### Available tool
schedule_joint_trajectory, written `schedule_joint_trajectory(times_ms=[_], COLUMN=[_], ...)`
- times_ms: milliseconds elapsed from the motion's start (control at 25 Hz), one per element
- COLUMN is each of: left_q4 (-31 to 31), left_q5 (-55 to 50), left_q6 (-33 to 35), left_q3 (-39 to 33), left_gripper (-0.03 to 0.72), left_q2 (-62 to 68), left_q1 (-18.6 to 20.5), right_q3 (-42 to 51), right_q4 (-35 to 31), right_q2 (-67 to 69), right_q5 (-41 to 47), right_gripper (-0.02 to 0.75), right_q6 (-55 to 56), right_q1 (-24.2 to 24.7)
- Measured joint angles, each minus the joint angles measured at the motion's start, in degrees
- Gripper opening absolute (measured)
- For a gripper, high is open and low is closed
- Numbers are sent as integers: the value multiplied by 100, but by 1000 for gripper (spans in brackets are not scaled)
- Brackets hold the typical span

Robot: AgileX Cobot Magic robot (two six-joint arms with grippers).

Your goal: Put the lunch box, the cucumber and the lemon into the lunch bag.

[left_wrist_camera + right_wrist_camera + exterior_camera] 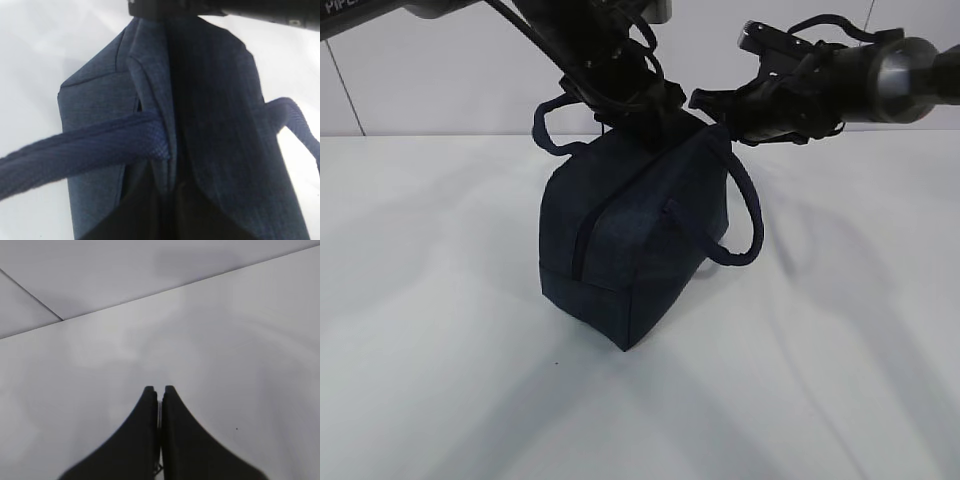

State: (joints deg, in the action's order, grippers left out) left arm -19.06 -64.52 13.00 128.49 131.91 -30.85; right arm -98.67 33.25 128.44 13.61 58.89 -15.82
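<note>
The lunch bag stands upright on the white tabletop, near the middle of the exterior view, one corner turned toward the camera. Its top is gathered into a ridge, and the zipper line runs down the near end face. One loop handle hangs down the right side; the other arches out at the upper left.

The left claw comes down from the upper left and sits right on the top ridge of the bag, touching the fabric. The left wrist view looks straight down the bag: the folded top seam runs up the middle, a handle strap crosses from the left, and the other strap shows at the right edge. This claw is shut, pinching the fabric.

The right claw reaches in from the right, its tip just beside the top right end of the bag, near the left claw. In the right wrist view its two fingers are pressed together with nothing between them, pointing over bare tabletop.
</note>
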Motion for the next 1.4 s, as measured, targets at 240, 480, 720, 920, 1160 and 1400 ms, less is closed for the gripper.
schedule_joint_trajectory(times_ms=[240,480,720,920,1160,1400], left_q4=[56,78,97,97,97,97], left_q5=[-8,-8,-8,-8,-8,-8], left_q6=[0,0,0,0,0,0], left_q3=[0,0,0,0,0,0], left_gripper=[-8,-8,-8,-8,-8,-8], left_q2=[0,0,0,0,21,68], left_q1=[0,0,0,0,0,0], right_q3=[-9,-26,-35,-35,-35,-35], right_q4=[-35,-35,-12,-12,9,425], right_q2=[62,137,141,143,152,166], right_q5=[0,0,0,0,0,9], right_gripper=[7,7,6,7,7,7], right_q6=[0,0,0,0,-76,-291], right_q1=[0,0,0,9,9,9])
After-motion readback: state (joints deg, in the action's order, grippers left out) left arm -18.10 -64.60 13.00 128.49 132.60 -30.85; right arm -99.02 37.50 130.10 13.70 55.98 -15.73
